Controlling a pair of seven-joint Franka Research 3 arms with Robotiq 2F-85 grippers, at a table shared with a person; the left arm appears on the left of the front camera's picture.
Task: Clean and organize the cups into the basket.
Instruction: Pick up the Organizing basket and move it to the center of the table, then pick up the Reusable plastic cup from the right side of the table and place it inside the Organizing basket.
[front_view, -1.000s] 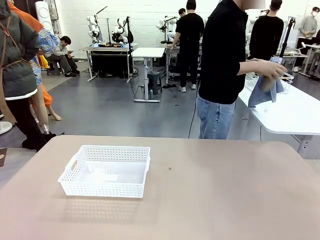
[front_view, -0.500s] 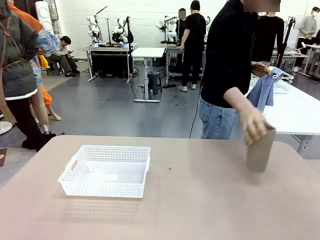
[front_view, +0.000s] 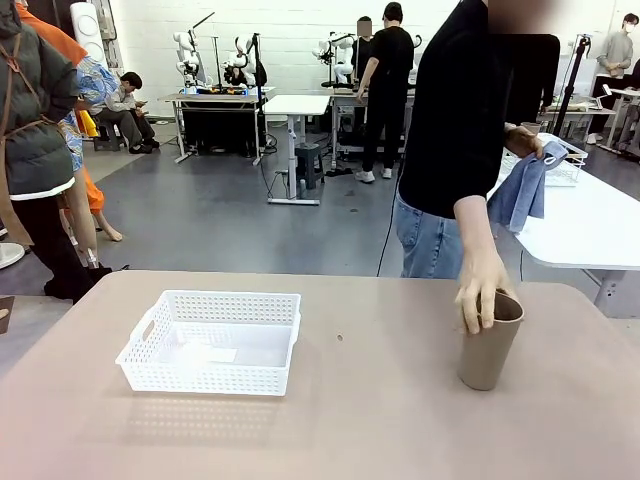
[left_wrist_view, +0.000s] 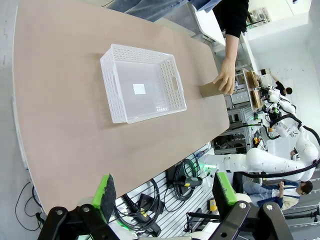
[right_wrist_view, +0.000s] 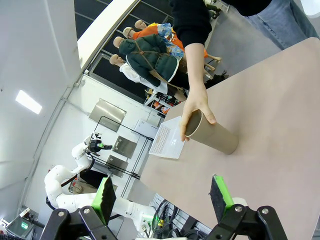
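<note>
— What's new?
— The person's hand (front_view: 482, 290) has set a brown cup (front_view: 490, 345) upright on the table (front_view: 380, 420), well right of the basket (front_view: 230, 297). A second ago it was off being wiped. The hand clasps its rim.
— Meaning?
— Probably ready for pickup. The left gripper (left_wrist_view: 164, 192) and right gripper (right_wrist_view: 162, 197) gape, empty.
— Room?
— Smooth tan table, busy lab beyond the basket.

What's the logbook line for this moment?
tan cup upright, person's hand at rim; basket without cups; left gripper open; right gripper open
</note>
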